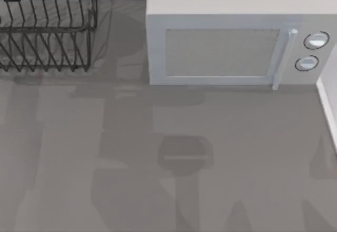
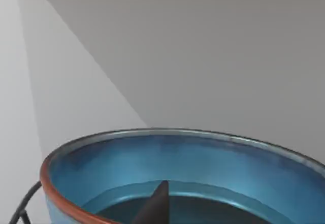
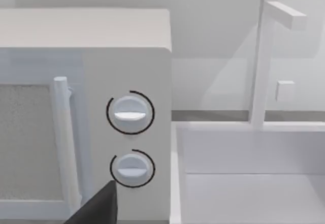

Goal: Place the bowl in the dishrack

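Gripping bowl [image 2: 203, 163], left gripper [image 2: 155, 206].

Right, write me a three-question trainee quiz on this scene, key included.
1. True or false: the bowl has a green inner wall.
2. In the top view, the dishrack sits: A) at the far left, left of the microwave; B) right of the microwave; C) on top of the microwave.
3. How many round knobs are on the microwave's front?

Key: 1. False, the wall is blue, with a reddish-brown rim. 2. A. 3. Two, one above the other.
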